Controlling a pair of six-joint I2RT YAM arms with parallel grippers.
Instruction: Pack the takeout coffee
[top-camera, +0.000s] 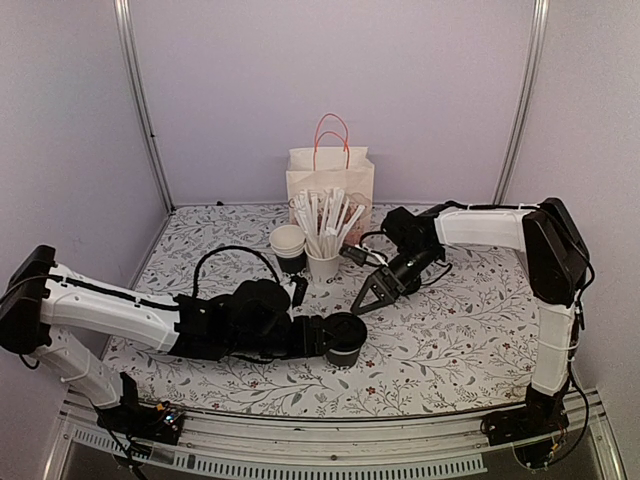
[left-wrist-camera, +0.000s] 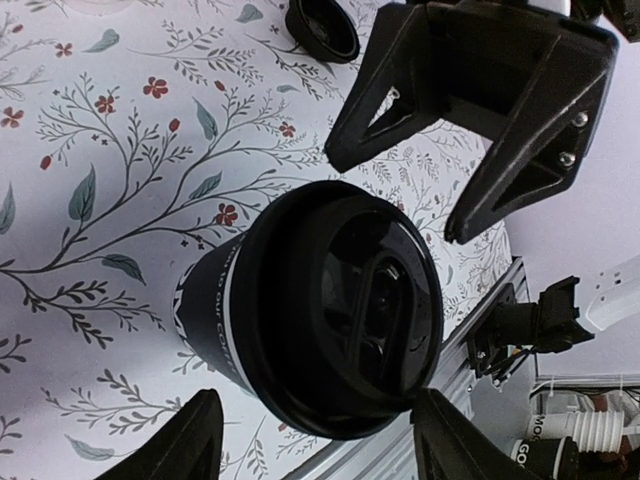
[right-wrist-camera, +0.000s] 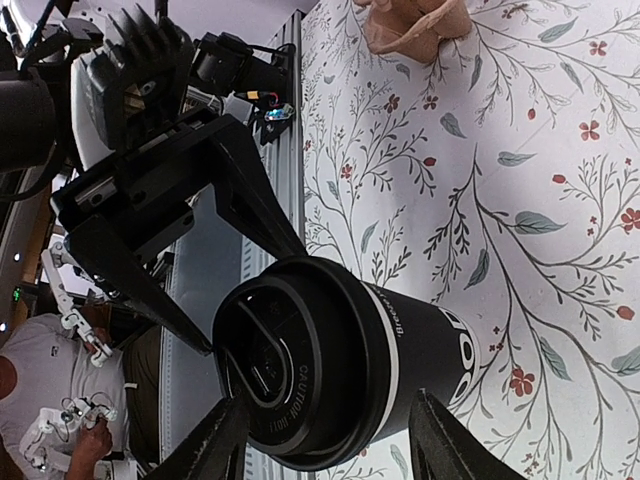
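Note:
The takeout coffee (top-camera: 346, 338) is a dark paper cup with a black lid, standing upright on the floral table near the front middle. My left gripper (top-camera: 322, 335) is open at the cup's left side. In the left wrist view its fingers (left-wrist-camera: 195, 440) stand apart on either side of the cup's lid (left-wrist-camera: 345, 305), with gaps showing. My right gripper (top-camera: 366, 299) is open just behind and to the right of the cup. In the right wrist view the cup (right-wrist-camera: 340, 370) lies between its spread fingers (right-wrist-camera: 448, 445); that gripper (right-wrist-camera: 330, 400) holds nothing.
A paper bag with pink handles (top-camera: 330, 172) stands open at the back middle. In front of it are a stack of lidless white-rimmed cups (top-camera: 289, 246) and a white cup of wrapped sticks (top-camera: 325, 255). The table's front rail (top-camera: 330, 440) is a short way in front of the coffee.

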